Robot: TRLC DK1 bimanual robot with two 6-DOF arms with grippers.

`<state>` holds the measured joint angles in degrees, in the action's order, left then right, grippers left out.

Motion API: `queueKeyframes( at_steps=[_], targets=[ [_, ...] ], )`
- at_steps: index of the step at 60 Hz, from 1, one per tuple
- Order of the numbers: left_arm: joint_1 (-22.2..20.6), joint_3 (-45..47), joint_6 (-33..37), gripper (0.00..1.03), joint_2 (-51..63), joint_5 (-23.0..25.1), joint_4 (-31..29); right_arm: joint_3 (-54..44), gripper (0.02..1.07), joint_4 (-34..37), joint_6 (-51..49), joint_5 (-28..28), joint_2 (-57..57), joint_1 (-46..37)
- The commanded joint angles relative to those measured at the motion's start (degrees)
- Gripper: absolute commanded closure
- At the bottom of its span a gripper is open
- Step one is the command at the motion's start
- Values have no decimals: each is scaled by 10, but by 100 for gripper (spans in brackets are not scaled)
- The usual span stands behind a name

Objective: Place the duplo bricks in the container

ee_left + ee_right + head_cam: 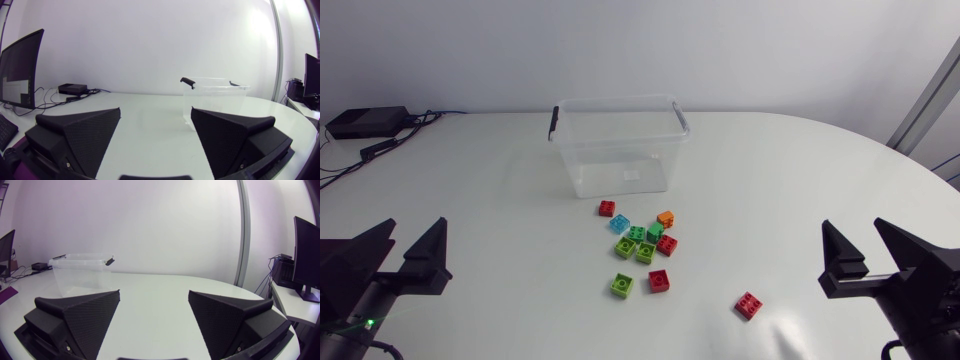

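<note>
clear plastic container [590, 165] upright at the far middle of the white table [480, 200], open on top, black handle at each short end. small pale sticker [633, 173] on its near wall, print too small to read; no legible writing anywhere else. duplo bricks [646, 252] all out on the table, in a loose cluster just in front of the container, apart from its wall: red brick [607, 208] closest to it, light blue brick [619, 223] right in front of that, orange brick [666, 218] off to the right side, then a knot of greens with one more red touching or nearly so, then a green and red pair a bit nearer. lone red brick [748, 305] well apart from the rest, toward the right arm. left gripper [417, 224] raised at the near left edge, fingers spread wide, nothing between them; same from its wrist view [156, 112], with the container [220, 100] ahead past the right finger. right gripper [852, 226] at the near right edge, also spread wide, gripping nothing; in its wrist view [154, 294] the container [80, 272] ahead on the left-finger side. black box [365, 122] with cables at the far left corner.
</note>
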<state>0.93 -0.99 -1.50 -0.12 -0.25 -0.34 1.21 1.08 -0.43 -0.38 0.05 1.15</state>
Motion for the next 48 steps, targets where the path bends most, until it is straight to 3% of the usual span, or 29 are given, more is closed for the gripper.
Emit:
queueKeyframes(
  at_steps=[1,32,48],
  targets=[
    [-6,9,-1,5,-8,2,-1,-12,8,-2,5,-1,2,6],
    [-5,3,8,6,-8,2,-3,-7,8,-5,10,-3,-2,2],
    [-11,-74,3,6,55,2,-41,47,8,-10,17,-4,74,13]
  ],
)
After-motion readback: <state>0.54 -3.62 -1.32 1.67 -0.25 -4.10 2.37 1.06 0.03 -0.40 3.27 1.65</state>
